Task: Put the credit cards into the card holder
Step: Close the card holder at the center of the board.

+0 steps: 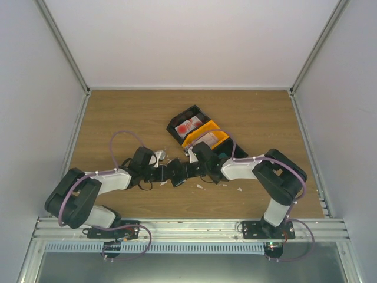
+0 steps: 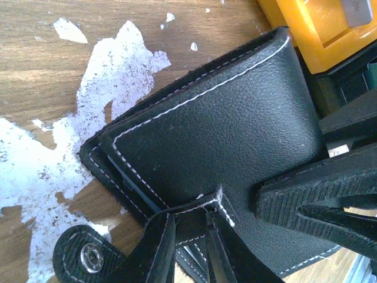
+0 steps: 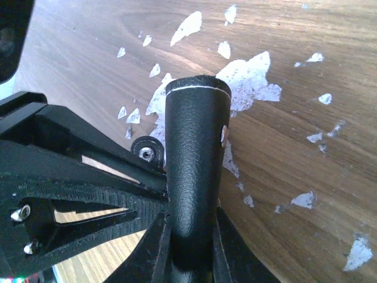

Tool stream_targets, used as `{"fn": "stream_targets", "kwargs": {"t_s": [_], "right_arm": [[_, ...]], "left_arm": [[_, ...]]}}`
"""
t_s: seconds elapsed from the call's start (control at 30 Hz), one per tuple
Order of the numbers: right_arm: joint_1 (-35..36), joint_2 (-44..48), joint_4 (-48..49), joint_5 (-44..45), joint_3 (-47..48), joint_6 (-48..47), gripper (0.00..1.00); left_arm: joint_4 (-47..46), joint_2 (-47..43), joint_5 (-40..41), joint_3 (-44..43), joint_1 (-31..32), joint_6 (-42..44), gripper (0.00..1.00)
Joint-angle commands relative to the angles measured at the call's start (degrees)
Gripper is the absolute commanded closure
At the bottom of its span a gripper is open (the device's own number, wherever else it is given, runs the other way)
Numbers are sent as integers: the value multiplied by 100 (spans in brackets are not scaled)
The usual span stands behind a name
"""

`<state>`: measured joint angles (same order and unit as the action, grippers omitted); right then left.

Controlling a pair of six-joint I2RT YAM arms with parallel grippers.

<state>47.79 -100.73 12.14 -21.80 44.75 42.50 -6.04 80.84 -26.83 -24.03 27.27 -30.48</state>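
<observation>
The left gripper [image 2: 189, 239] is clamping the card holder [image 2: 227, 127], jaws nearly closed. The right gripper [image 3: 191, 239] is pinching it likewise, over the tabletop [image 3: 306, 171].

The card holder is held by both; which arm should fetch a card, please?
Probably right: right fingers are nearer the bin of credit cards; left fingers grip the card holder.

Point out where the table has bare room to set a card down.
Bare wood: the far-left stretch between the left wall and the black bin; the far-right corner past the orange bin. Crowded: the middle, where left hand and right hand both grip the card holder, bins just behind, white scraps beside them.
</observation>
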Motion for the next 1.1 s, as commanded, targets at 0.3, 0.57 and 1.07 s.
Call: {"fn": "stream_targets", "kwargs": {"t_s": [0.3,0.57,1.07], "right_arm": [[199,1096,-2272,1834,631,-775,100],[995,991,-4611,4258,1735,-710,100],[2397,-1427,-5884,5222,3452,-60,96]], "left_arm": [[1668,-2192,1334,-460,1,-119,52],[2413,-3031,1913,-913,-44,-144,45],[2996,-2902,2334,-1461,-365,-112,45]]}}
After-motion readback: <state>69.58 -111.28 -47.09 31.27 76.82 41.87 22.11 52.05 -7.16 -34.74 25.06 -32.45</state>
